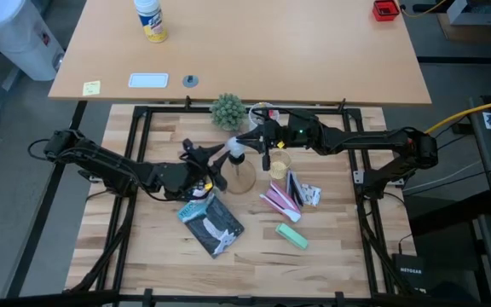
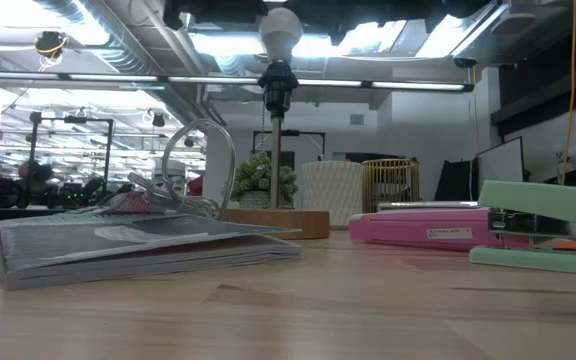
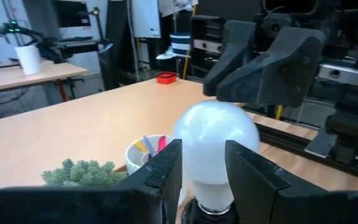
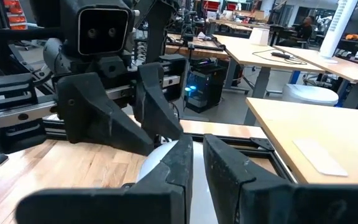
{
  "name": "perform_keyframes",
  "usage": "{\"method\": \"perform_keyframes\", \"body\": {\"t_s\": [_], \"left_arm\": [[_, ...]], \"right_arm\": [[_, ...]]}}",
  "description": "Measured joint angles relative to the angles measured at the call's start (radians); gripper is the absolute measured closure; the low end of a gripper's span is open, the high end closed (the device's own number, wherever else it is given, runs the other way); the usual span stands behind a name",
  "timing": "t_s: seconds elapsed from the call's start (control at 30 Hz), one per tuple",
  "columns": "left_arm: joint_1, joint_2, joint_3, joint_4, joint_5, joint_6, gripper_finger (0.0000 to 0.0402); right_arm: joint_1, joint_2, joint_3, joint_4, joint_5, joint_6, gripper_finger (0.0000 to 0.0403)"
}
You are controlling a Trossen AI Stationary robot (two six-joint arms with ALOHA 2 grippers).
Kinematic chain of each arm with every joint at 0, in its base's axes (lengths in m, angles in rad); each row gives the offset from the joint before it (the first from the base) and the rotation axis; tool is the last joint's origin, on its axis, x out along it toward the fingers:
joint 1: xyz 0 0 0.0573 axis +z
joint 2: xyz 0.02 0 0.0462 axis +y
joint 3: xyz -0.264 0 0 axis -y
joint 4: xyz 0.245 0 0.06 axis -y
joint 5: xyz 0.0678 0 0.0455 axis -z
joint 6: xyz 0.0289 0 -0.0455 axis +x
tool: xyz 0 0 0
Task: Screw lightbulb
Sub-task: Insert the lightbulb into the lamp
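Observation:
The whitish lightbulb [image 2: 280, 30] stands upright in the black socket [image 2: 278, 82] on top of the thin metal pole stand with a round wooden base. My left gripper [image 3: 204, 165] comes level from the table's left. It is open, with its fingertips in front of the bulb's [image 3: 216, 140] lower half. My right gripper [image 4: 197, 155] comes from the table's right and shows only a narrow gap. The bulb [image 4: 156, 163] shows past its fingertips. In the left wrist view the right fingers [image 3: 278, 62] stand just behind the bulb's top. My left gripper's fingertips [image 3: 166, 163] overlap the bulb's lower half; I cannot tell whether they touch it. My right gripper's fingertips [image 4: 178, 158] stand at the bulb's upper part [image 3: 219, 109]; I cannot tell whether they touch it.
A small plant [image 1: 227, 111] and a white cup [image 1: 262, 111] stand behind the stand. A clear yellowish cup [image 1: 280, 162] stands to its right. A pink stapler [image 1: 280, 200], a green stapler [image 1: 291, 235] and a dark booklet [image 1: 211, 223] lie nearer the front edge.

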Motion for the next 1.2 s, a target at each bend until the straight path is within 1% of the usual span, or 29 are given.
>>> {"method": "perform_keyframes", "body": {"t_s": [0.07, 0.27, 0.63, 0.83, 0.97, 1.03, 1.1, 1.2], "left_arm": [[0.0, 0.0, 0.0, 0.0, -0.016, 0.001, 0.0288], [0.001, 0.0, 0.0, 0.0, -0.024, 0.009, 0.0288], [0.001, 0.0, 0.0, 0.003, -0.157, 0.04, 0.0288], [-0.034, -0.018, 0.0, 0.006, -0.16, 0.048, 0.0288], [-0.063, -0.021, 0.0, 0.006, -0.159, -0.003, 0.0288], [-0.077, -0.021, 0.0, 0.004, -0.13, -0.028, 0.0289], [-0.089, -0.021, 0.0, 0.003, -0.066, -0.05, 0.0298], [-0.097, -0.021, 0.0, -0.001, 0.048, -0.094, 0.0329]], "right_arm": [[0.0, 0.0, 0.0, 0.0, 0.0, 0.0, 0.0359], [0.0, 0.0, 0.0, 0.0, 0.0, 0.0, 0.0359], [0.0, 0.0, 0.0, 0.0, -0.001, 0.0, 0.0359], [0.0, 0.0, 0.0, 0.0, -0.001, 0.0, 0.0359], [0.0, 0.0, 0.0, 0.002, -0.001, 0.0, 0.0359], [0.0, 0.0, 0.0, 0.002, -0.001, 0.0, 0.0359], [0.0, 0.0, 0.0, 0.002, -0.001, 0.0, 0.0359], [0.0, 0.0, 0.0, 0.002, -0.001, 0.0, 0.0359]]}}
